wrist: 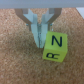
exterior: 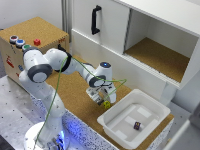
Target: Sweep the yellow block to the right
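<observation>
Exterior view shows the white arm (exterior: 47, 70) bent low over a cork counter (exterior: 75, 92), with the fingers (exterior: 102, 98) pointing down near the counter's edge. The yellow block (exterior: 106, 104) lies on the cork right below them, just beside the rim of a white bin (exterior: 116, 134) that stands toward the exterior view's right. Inside the bin there is a small dark block (exterior: 137, 125) with reddish marks. Behind the arm stands a cork box (exterior: 47, 30) with coloured buttons on top, and a white cabinet (exterior: 150, 30) with a black handle (exterior: 95, 20) and an open compartment lined with cork. A green cable (exterior: 60, 82) runs along the arm.

From this view I cannot tell whether the fingers touch the block, because both are very small there.

Wrist view gives what the other cannot: the fingers (wrist: 39, 38) are pressed together, with no gap visible between them and nothing held. The block (wrist: 54, 47) sits on the cork just beside their tips, and it seems to touch them on one side (the picture is a little blurred, so this contact is not sure). A black letter N is printed on the upper face of the block, and another mark, hard to read, on the face below. The cabinet and the dark block do not appear in this view.
</observation>
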You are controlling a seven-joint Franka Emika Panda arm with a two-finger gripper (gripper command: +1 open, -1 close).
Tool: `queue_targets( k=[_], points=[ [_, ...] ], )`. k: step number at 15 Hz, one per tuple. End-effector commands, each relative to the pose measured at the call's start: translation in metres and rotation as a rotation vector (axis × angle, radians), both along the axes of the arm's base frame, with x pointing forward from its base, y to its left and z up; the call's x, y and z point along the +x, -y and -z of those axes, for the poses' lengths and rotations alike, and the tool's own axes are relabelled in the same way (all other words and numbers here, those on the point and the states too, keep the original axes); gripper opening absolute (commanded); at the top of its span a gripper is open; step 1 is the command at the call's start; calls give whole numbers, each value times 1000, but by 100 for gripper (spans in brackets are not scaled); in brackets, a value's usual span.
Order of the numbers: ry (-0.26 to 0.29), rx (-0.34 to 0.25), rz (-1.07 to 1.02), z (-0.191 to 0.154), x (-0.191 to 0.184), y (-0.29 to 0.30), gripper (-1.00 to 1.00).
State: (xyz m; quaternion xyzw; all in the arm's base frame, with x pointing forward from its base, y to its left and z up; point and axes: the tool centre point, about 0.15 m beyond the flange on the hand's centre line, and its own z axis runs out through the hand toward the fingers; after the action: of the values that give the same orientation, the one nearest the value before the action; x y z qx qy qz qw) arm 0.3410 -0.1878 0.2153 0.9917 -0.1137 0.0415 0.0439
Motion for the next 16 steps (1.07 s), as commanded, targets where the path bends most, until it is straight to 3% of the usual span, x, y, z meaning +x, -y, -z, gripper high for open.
queue_targets(
  k=[1, 4, 7, 8, 10, 16],
  points=[
    [-45, 55, -57, -48, -9, -5, -100],
    [-40, 69, -73, -72, -19, -11, -100],
    [-12, 22, -64, -91, -28, -24, -100],
    [-7, 8, -26, -90, -30, -25, 100],
    [2, 20, 77, -91, -30, -21, 100],
    [2, 20, 77, -91, -30, -21, 100]
  ],
)
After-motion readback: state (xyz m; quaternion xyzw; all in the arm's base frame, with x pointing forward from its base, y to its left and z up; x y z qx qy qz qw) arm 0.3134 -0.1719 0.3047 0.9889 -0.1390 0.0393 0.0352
